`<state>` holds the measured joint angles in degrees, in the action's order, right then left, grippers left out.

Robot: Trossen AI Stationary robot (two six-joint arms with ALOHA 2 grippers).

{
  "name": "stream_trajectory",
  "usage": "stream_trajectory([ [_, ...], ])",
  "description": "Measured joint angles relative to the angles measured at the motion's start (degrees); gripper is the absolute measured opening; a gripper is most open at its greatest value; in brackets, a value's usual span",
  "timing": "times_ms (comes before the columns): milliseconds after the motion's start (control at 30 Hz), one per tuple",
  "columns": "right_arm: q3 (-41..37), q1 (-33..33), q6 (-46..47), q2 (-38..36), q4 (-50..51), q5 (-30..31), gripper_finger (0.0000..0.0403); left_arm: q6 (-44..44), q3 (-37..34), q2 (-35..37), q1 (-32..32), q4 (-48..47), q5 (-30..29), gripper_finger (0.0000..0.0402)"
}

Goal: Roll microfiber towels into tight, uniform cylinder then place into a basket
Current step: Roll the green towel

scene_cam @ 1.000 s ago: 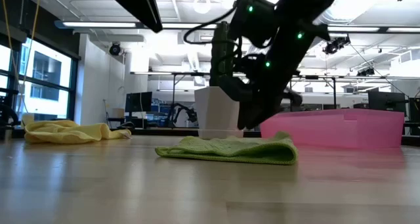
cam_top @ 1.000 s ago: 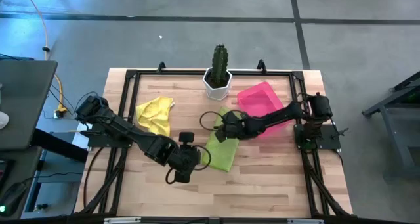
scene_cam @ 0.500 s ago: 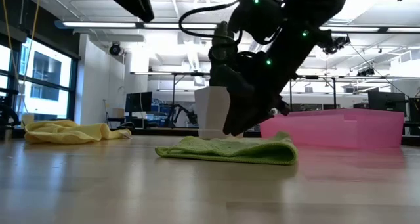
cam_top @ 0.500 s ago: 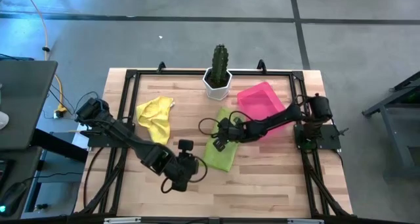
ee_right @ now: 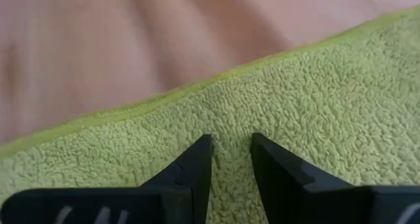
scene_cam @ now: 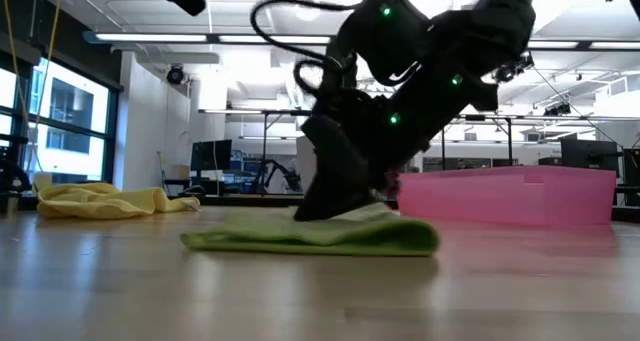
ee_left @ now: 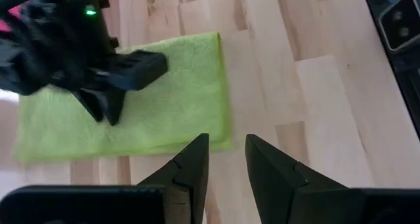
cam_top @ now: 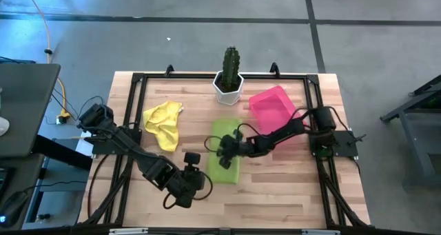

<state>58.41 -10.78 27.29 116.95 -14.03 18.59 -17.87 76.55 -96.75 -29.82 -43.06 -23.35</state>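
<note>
The lime green towel [cam_top: 226, 151] lies flat on the table, its long side running from far to near. My right gripper [ee_right: 228, 161] is down on its middle, with the fingers a little apart. My left gripper [ee_left: 227, 159] hovers above the table by the towel's near end [ee_left: 220, 129], narrowly open and with nothing between its fingers. The yellow towel [cam_top: 163, 123] lies crumpled at the far left. The pink basket [cam_top: 272, 105] stands at the far right. My right gripper rests its fingertips [ee_right: 197, 159] on the green towel's top face, close to the towel's left long edge [ee_right: 197, 87]. It comes slanting down from the table's right [scene_cam: 325, 196]. The towel lies flat on the table under the fingers; its top face shows between them.
A white pot with a cactus [cam_top: 229, 82] stands at the far edge, between the yellow towel and the basket. A black frame [cam_top: 131, 104] runs around the tabletop. Bare wood [cam_top: 275, 187] lies near the front edge.
My right gripper has gone down and toward the table's left onto the green towel, tipping and rolling as it went. The towel, slanted and bunched before, now lies longer, flatter and straighter, its near end shifted left. My left gripper has drawn back toward the near edge.
</note>
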Motion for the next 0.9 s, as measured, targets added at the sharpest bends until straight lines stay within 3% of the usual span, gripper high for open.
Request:
stream_trajectory([
  [167, -0.11, -1.04, -9.01, 0.86, -4.22, -2.28, 0.0101, 0.02, 0.00, 0.02, -1.06, -0.18, -0.01, 0.0090],
  [333, -0.36, -2.80, -5.25, -3.98, -2.18, -4.70, 0.0101, 0.00, 0.00, 0.02, -1.54, -0.25, 0.00, 0.0090],
  [600, -0.22, -8.65, -9.45, -14.11, 10.40, -13.01, 0.0101, 0.34, 0.02, -0.93, -0.51, 0.09, -2.67, 0.0091],
  [700, -0.28, -11.47, -10.30, -16.59, 17.98, -13.13, 0.0101, 4.29, 0.04, -2.77, 0.19, 0.57, -2.64, 0.0098],
  [900, -0.22, -15.75, -9.59, -18.08, 22.03, -9.59, 0.0127, 11.15, 0.04, -9.32, 1.51, 3.81, -3.54, 0.0128],
])
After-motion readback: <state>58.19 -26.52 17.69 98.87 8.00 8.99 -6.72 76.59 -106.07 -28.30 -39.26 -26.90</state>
